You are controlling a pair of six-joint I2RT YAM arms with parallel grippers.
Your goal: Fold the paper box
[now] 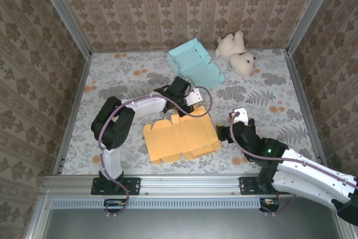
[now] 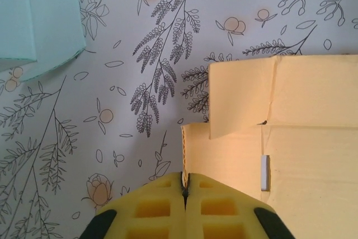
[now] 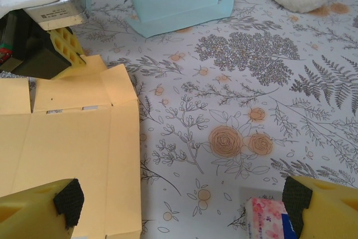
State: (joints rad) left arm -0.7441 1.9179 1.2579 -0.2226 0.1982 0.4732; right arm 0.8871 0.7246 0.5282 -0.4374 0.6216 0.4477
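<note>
The left gripper (image 2: 184, 187) has its yellow pads pressed together. We see the thin edge of a flap of the orange paper box (image 1: 180, 138) running straight into the seam between them, so we judge that it is pinching that flap. The box is a flat, unfolded blank on the tabletop (image 1: 128, 76), towards the near edge and about midway between the left and right edges. Its long axis runs roughly along that near edge, with the right end swung a little away from it.

The left gripper sits at the box's far long edge, and the rest of the blank spreads from there toward the arm bases. The right gripper (image 3: 179, 211) is spread wide at the box's right end. One finger hangs over the cardboard and the other over bare tabletop just beside a small flower-printed packet (image 3: 267, 219), so the box's right edge lies between them. Both arms are close, but only the left one holds the box. We judge the coming move to be turning the pinched flap over toward the near edge, along a crease parallel to the long axis.

The tabletop is covered in a pale sheet printed with leaves and orange flowers. It looks smooth, so the blank could slide. Near the far edge, a formed teal box (image 1: 196, 65) and a white plush bear (image 1: 238, 53) lie well apart from the work. Wallpapered panels (image 1: 168, 4) close in the left, far and right sides.
</note>
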